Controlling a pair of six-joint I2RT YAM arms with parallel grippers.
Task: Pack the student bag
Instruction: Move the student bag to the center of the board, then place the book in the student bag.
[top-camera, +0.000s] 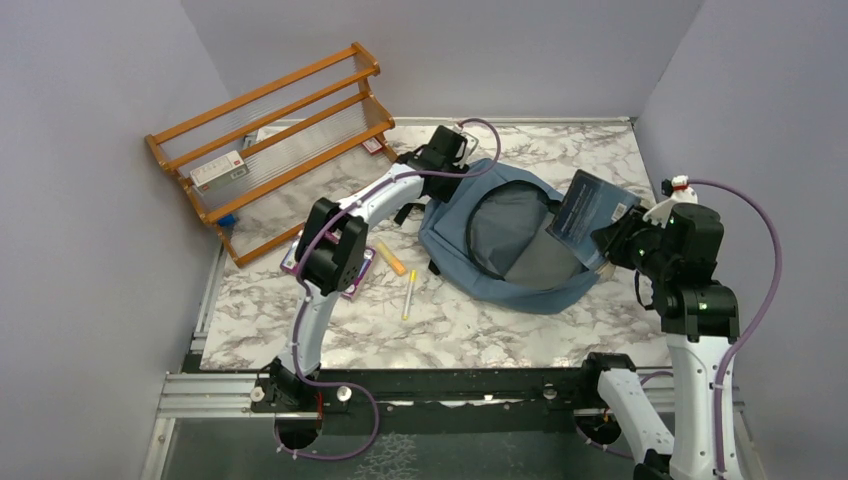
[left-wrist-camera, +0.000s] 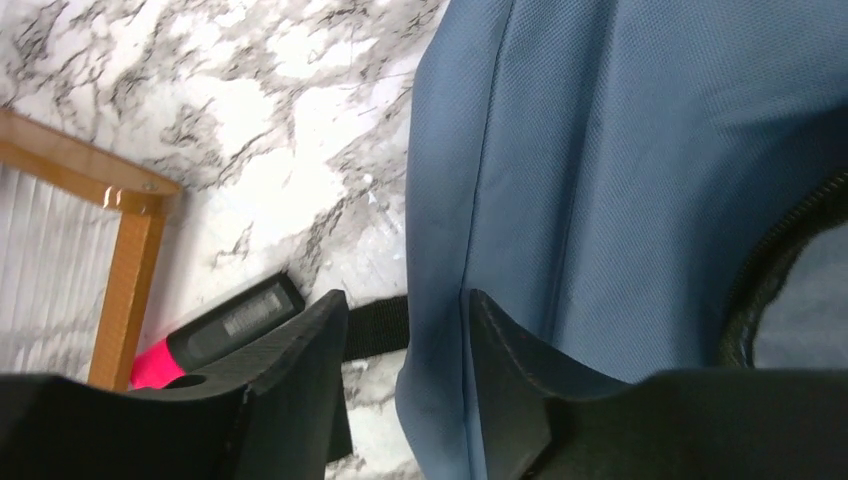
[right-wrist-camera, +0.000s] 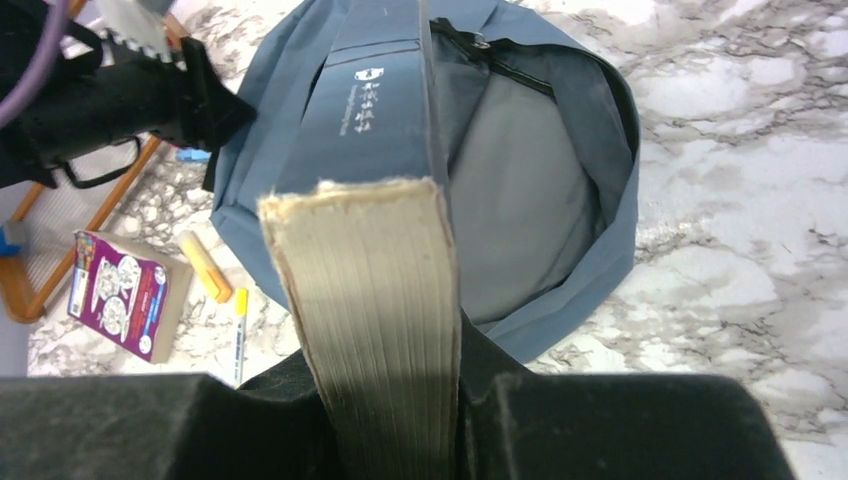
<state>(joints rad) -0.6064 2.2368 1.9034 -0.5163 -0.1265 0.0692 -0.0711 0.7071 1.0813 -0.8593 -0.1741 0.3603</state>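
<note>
A large, soft, dusty-blue fabric backpack (top-camera: 447, 230) with black straps lies flat on the white, grey-veined marble desk (top-camera: 480, 330), right of centre between the two arms, its black zipper open and its mouth gaping upward on a grey lining. The left fingers (left-wrist-camera: 325, 370) sit at the backpack's far left edge. They are parted, with a clear gap in which the seamed fabric edge and a black strap show, and they clamp nothing. The right fingers (right-wrist-camera: 490, 425) are closed tight on a thick dark blue-grey book (top-camera: 590, 208), its cream page edges facing the wrist camera. The book hangs tilted over the right rim of the open mouth – whether it touches the fabric I cannot tell. On the desk left of the backpack lie a stubby orange marker (top-camera: 391, 258) and a slim yellow pen (top-camera: 409, 293), near each other but apart, and beside them a purple-covered book (right-wrist-camera: 120, 295) partly under the left arm. A pink-and-black marker (left-wrist-camera: 215, 335) lies just beside the foot of a slatted orange-brown wooden rack (top-camera: 270, 130) at the far left corner
</note>
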